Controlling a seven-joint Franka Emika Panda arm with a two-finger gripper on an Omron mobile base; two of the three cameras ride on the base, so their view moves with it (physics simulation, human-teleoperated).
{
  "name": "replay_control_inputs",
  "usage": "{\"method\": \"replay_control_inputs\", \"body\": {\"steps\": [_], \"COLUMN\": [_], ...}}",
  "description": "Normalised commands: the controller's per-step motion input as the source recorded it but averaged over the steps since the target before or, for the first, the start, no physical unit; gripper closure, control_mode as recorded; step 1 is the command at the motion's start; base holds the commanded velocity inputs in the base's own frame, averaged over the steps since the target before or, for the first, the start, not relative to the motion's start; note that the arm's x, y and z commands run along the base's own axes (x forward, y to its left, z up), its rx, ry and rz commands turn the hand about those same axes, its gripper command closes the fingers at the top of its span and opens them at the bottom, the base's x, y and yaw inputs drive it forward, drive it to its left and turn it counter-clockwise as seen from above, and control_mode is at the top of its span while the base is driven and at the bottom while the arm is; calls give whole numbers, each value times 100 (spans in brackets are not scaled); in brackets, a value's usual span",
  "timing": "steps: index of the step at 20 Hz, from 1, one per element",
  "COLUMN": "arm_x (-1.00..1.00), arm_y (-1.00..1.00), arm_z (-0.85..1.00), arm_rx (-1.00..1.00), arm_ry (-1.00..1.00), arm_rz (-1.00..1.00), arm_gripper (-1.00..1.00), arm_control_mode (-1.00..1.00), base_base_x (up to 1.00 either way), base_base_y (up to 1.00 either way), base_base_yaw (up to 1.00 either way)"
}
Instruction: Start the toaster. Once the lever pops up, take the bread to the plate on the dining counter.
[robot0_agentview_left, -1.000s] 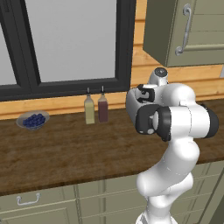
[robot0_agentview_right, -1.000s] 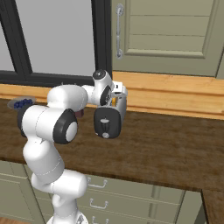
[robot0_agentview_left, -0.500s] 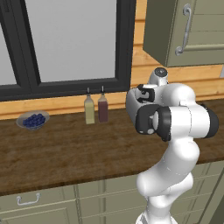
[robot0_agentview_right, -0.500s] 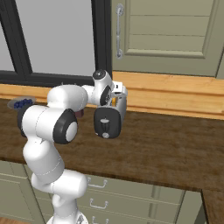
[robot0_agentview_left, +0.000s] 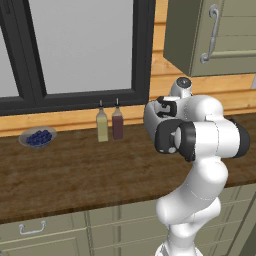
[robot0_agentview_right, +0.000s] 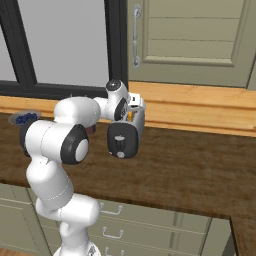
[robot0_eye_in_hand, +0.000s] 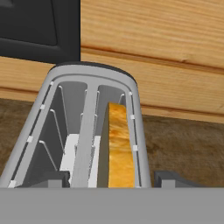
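The light-grey toaster (robot0_agentview_right: 125, 137) stands on the wooden counter below the window, its dark front panel facing the base. In the hand view I look down into the toaster (robot0_eye_in_hand: 89, 113). The bread (robot0_eye_in_hand: 119, 148), a toasted yellow-tan slice, stands upright in the right slot. My gripper (robot0_eye_in_hand: 111, 180) hovers just over the slots, open, one dark fingertip on each side of the bread and neither touching it. From the right base view the gripper (robot0_agentview_right: 133, 113) sits right on top of the toaster. The plate and the dining counter are out of view.
Two bottles (robot0_agentview_left: 102, 125) (robot0_agentview_left: 118, 124) stand against the wall left of my arm. A grey bowl of blueberries (robot0_agentview_left: 37, 137) lies further left. A wall cabinet (robot0_agentview_left: 210, 35) hangs above on the right. The wooden counter (robot0_agentview_left: 75, 175) runs over drawers with handles.
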Motion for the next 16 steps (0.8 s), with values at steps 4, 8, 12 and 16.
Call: {"method": "replay_control_inputs", "body": {"steps": [4,8,12,16], "arm_x": [0,0,0,0], "arm_y": [0,0,0,0], "arm_z": [-4,-6,-1,3], "arm_rx": [0,0,0,0], "arm_ry": [0,0,0,-4], "arm_rz": [0,0,0,0], "arm_gripper": [100,100,100,100], "arm_control_mode": [-100,-100,-100,-100], "base_base_x": [0,0,0,0], "base_base_y": [0,0,0,0], "base_base_yaw": [0,0,0,0]}}
